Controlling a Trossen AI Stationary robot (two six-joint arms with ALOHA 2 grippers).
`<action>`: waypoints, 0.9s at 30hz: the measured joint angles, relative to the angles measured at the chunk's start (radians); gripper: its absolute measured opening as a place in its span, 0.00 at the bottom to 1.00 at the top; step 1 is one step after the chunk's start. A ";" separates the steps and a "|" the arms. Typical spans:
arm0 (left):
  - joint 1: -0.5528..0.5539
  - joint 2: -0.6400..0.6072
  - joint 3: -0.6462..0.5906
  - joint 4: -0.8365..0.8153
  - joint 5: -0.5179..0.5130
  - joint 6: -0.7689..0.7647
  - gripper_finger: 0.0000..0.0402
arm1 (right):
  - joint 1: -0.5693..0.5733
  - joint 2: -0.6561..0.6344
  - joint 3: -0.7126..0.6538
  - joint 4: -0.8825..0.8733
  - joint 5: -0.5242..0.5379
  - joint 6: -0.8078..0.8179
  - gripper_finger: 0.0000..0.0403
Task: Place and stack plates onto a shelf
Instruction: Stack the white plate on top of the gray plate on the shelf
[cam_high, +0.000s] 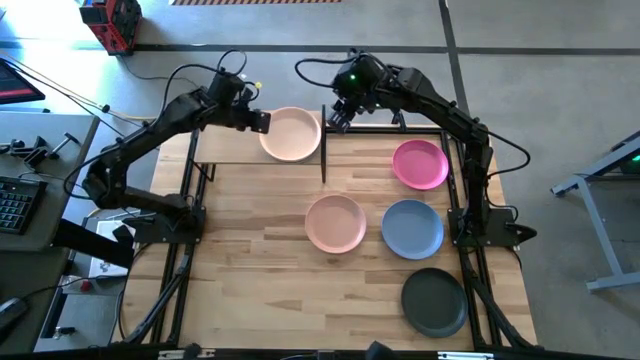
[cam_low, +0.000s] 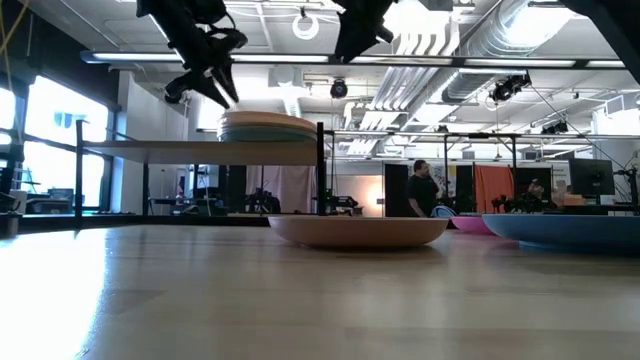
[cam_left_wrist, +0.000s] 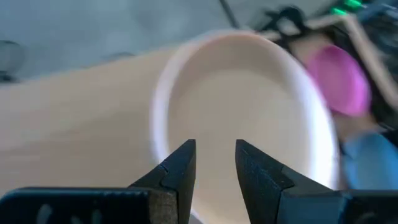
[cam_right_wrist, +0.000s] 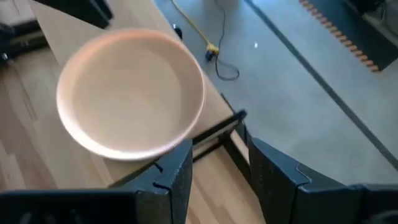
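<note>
Left tool (cam_high: 262, 121) spread, empty, at 9 o'clock of the round peach matte plate (cam_high: 291, 133) topping the stack on the light-wood shelf (cam_high: 225, 148); retract level, avoiding the rim; right tool (cam_high: 338, 119) spread, empty, waiting at 3 o'clock.

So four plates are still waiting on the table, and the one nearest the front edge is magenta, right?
Not quite. The plate nearest the front edge is the dark charcoal plate, as the high view shows; the magenta plate lies farthest back. Four do remain on the table.

Two dark jointed arms, black cables, black angular end effector fingers (cam_left_wrist: 186, 165)
</note>
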 joint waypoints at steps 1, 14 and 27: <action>-0.011 -0.002 0.000 -0.005 0.045 0.000 0.25 | 0.000 0.000 0.000 -0.015 0.000 0.008 0.34; -0.214 -0.006 0.000 -0.057 0.140 0.020 0.25 | 0.000 0.000 0.000 -0.063 -0.003 0.093 0.34; -0.244 0.018 -0.001 -0.115 0.076 0.001 0.25 | 0.000 0.000 0.000 -0.084 -0.003 0.107 0.34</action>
